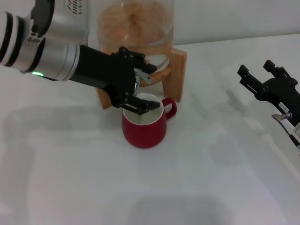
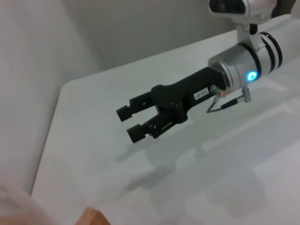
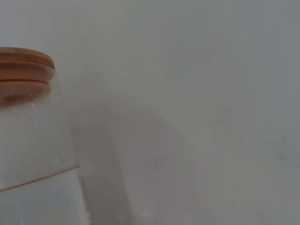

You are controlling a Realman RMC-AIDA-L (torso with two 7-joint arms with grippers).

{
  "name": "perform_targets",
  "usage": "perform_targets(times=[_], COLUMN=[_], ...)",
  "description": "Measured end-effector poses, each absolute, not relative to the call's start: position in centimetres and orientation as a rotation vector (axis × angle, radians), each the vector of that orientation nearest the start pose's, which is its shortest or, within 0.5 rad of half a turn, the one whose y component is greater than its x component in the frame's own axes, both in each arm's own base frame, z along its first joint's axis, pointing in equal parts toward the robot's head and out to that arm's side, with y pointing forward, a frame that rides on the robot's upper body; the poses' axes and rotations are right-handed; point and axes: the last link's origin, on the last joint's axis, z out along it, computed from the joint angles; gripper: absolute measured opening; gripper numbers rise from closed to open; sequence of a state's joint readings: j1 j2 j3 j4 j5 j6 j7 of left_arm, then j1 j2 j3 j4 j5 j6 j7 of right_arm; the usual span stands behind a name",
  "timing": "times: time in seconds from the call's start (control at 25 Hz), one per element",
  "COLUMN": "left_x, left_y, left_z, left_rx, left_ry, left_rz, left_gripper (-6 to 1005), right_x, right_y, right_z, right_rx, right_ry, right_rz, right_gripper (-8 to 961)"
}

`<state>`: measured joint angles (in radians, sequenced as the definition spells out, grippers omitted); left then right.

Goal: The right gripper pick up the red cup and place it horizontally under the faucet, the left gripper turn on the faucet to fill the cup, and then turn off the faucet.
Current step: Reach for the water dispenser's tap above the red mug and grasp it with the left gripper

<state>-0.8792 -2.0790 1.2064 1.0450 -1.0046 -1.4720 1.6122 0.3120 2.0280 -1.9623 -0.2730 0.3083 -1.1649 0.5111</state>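
We are working at the faucet (image 1: 140, 78) with the left gripper (image 1: 136, 89), whose black fingers are closing in around the small chrome tap at the foot of the glass dispenser (image 1: 136, 28). From the head view we cannot tell how wide those fingers are parted or whether they are actually gripping the lever, since the claw is covering most of it.

The red cup (image 1: 144, 125) is standing upright on the white table (image 1: 211, 178), just in front of the wooden stand (image 1: 178, 70) and directly below the spout, its handle pointing right. One lower finger is hanging over the cup's rim.

The right gripper (image 2: 136, 123) is parked well off to the right, its fingers spread wide apart and holding nothing.

We are judging that the cup is already placed and that the faucet step is in hand, though we are seeing no stream and cannot read the level inside the cup. The next move is calling for a small, careful turn of the lever without nudging the cup beneath.
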Motion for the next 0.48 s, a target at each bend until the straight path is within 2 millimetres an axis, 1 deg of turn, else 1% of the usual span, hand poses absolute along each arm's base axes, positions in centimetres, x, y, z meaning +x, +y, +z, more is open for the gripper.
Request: perform_targets(times=[0.24, 0.48], left_x=[-7.6, -8.5], left_y=[39.0, 38.2], left_z=[-1.5, -0.8], left_rx=[-2.954, -2.938], left_ry=[0.427, 0.343], left_rz=[-0.163, -0.215], left_gripper=[818, 817], right_x=[33.4, 33.4], right_y=[31.2, 31.3], right_z=[-0.4, -0.3], right_rx=[-1.674, -1.673], right_ry=[0.717, 0.715], right_rz=[0.919, 0.920], right_gripper=[861, 861])
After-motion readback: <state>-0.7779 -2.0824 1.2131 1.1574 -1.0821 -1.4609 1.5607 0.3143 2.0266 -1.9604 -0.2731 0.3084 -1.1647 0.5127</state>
